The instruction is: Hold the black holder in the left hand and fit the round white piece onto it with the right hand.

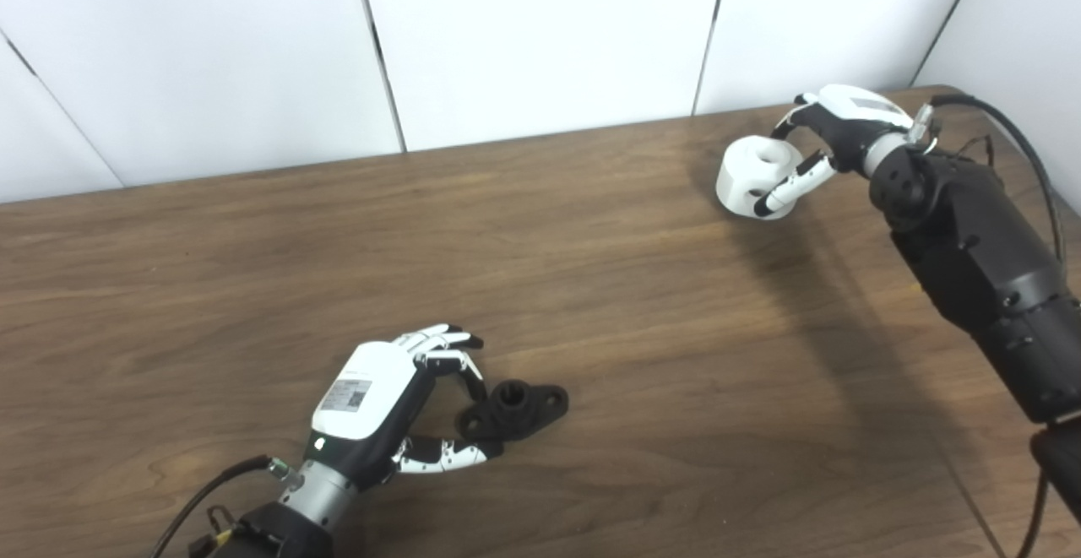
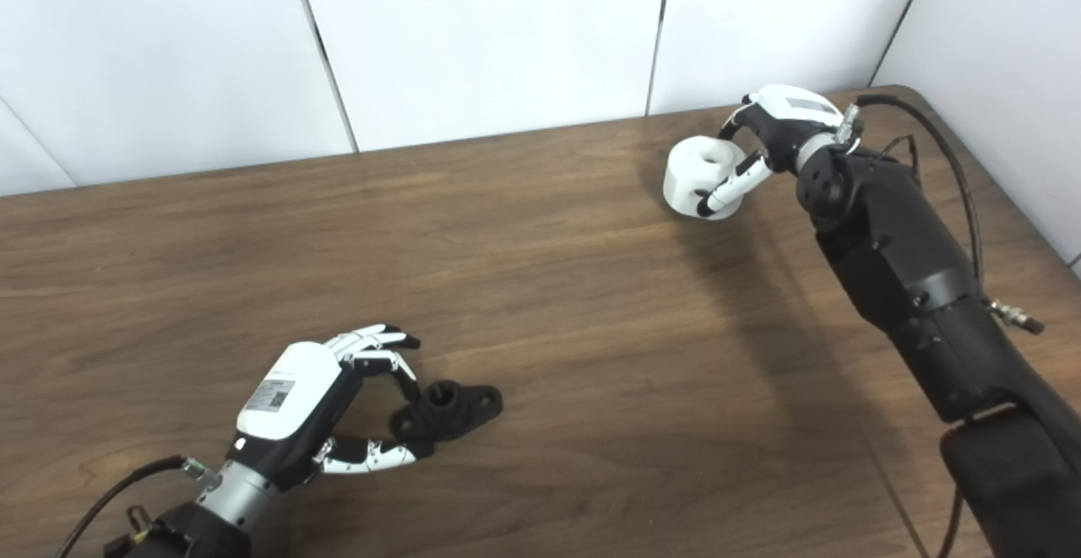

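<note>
The black holder lies on the wooden table near the front, left of centre. My left hand is beside it on the left. Its thumb lies against the holder's near left end and its fingers curl just above that end, with a small gap. The round white piece, a thick ring with a centre hole, is at the far right of the table. My right hand is shut on it, thumb in front and fingers behind. I cannot tell whether the piece is lifted or resting on the table.
White wall panels stand right behind the table's far edge. The right forearm and its cable reach over the table's right side. The wall on the right is close to the right hand.
</note>
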